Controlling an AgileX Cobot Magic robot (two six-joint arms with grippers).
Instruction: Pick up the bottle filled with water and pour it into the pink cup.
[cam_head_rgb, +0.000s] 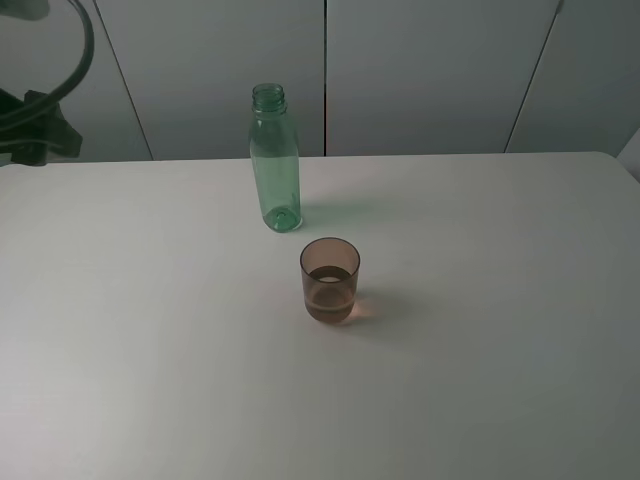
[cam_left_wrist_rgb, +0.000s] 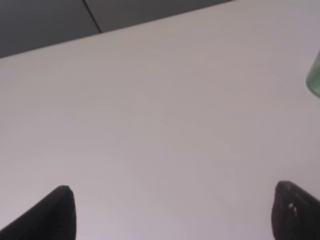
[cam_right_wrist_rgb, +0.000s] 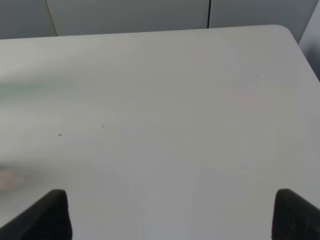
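The bottle (cam_head_rgb: 275, 165), transparent green and without a cap, stands upright near the table's back middle. The pink cup (cam_head_rgb: 330, 281), a small brownish-pink tumbler, stands upright just in front of it and slightly to the right, apart from it. Its lower part looks darker, as if liquid sits in it. My left gripper (cam_left_wrist_rgb: 173, 191) is open over bare table, and a sliver of the bottle (cam_left_wrist_rgb: 315, 77) shows at that view's edge. Open as well, my right gripper (cam_right_wrist_rgb: 171, 194) has only bare tabletop between its fingers. Neither gripper touches anything.
The white table (cam_head_rgb: 480, 380) ends at grey wall panels (cam_head_rgb: 420, 70) behind. A dark piece of the left arm with a looped cable (cam_head_rgb: 40, 110) sits at the back left corner. The table's rounded back right corner (cam_right_wrist_rgb: 285, 29) shows in the right wrist view.
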